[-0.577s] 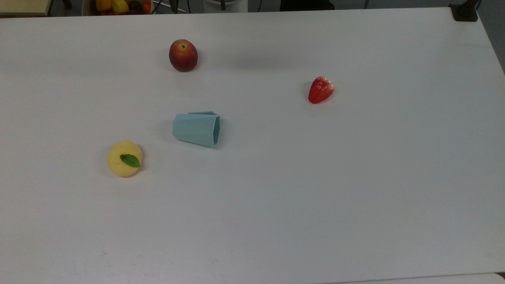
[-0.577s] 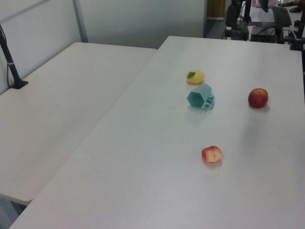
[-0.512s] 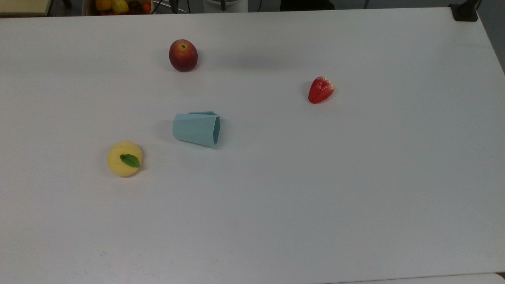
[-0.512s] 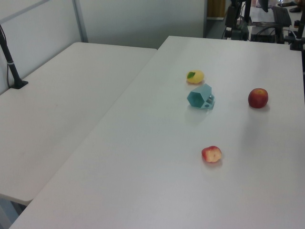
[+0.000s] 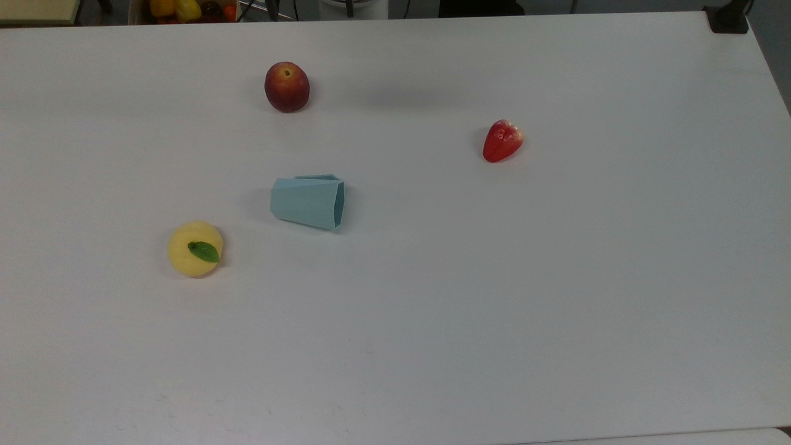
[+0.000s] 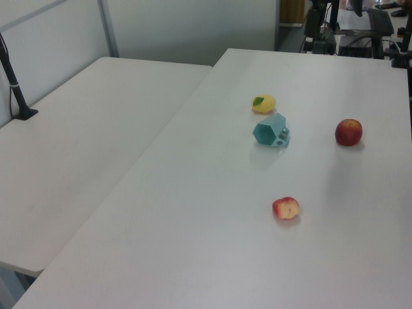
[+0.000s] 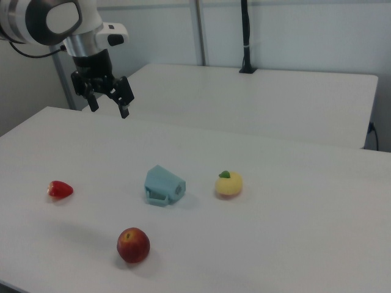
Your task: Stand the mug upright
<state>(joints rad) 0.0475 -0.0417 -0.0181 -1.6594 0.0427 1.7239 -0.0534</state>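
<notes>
Pale teal plastic, the mug point(image 5: 307, 203) lies on its side near the middle of the white table point(image 5: 556, 278), its wide hexagonal rim turned toward the top view's right and its handle against the tabletop. A yellow fruit with a green leaf point(image 5: 196, 249) sits near it, toward the top view's lower left. A red apple point(image 5: 287, 86) and a strawberry point(image 5: 502, 141) rest well apart from it. In the right view the gripper point(image 7: 109, 101) hangs high above the table, fingers spread and holding nothing.
</notes>
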